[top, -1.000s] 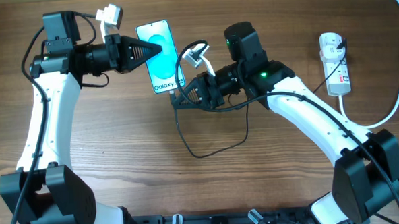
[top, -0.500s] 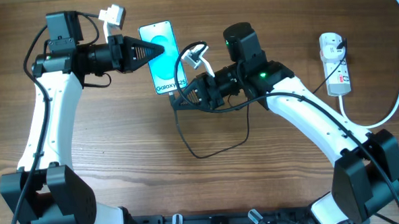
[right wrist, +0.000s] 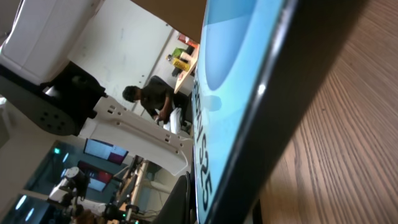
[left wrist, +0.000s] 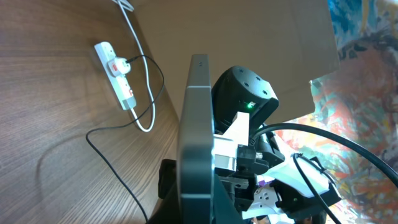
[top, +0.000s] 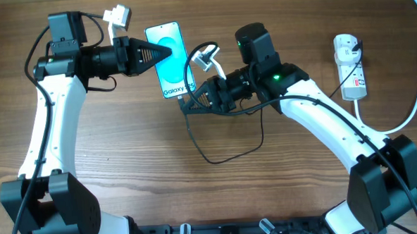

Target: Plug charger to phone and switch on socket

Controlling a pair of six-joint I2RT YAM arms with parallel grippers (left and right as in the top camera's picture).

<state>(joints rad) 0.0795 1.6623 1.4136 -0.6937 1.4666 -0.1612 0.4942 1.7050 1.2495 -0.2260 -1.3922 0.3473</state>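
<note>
Two views show socket (top: 351,68); right wrist fills with phone (right wrist: 230,93) screen.

The phone (top: 169,61) stood edge-on between the jaws of the left gripper (top: 162,53), its lower end just ahead of the right gripper (top: 186,104), whose charger (top: 228,153) trailed back beneath it toward the socket (top: 350,67), well behind.

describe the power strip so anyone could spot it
Look at the wooden table's right side, past the right arm. The power strip lies flat there, a short white bar; unlike the thick white cord beside it, it carries red markings and a plugged-in thin black cable.
</note>
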